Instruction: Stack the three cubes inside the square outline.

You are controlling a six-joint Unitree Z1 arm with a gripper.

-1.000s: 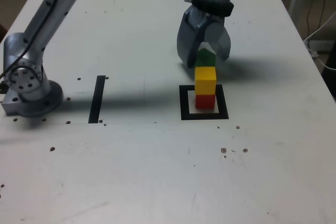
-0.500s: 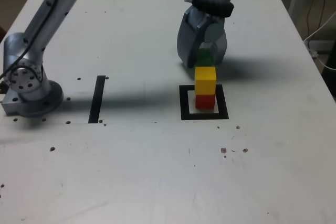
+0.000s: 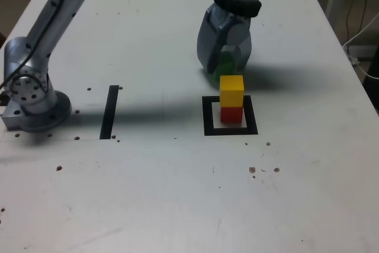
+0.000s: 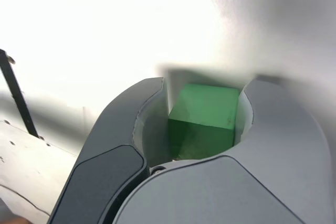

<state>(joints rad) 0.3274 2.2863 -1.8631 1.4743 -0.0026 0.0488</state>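
Exterior view: a white table [image 3: 177, 194], speckled with small dark marks and crossed by a straight black tape strip [image 3: 110, 112], carries the square outline [image 3: 230, 115], where the yellow cube [image 3: 231, 90] sits on the red cube [image 3: 231, 114]. Just behind that stack the gripper [image 3: 224, 66] is clamped on the green cube [image 3: 226, 62], low over the tabletop. Cables hang by the table's far edge at the exterior view's right.
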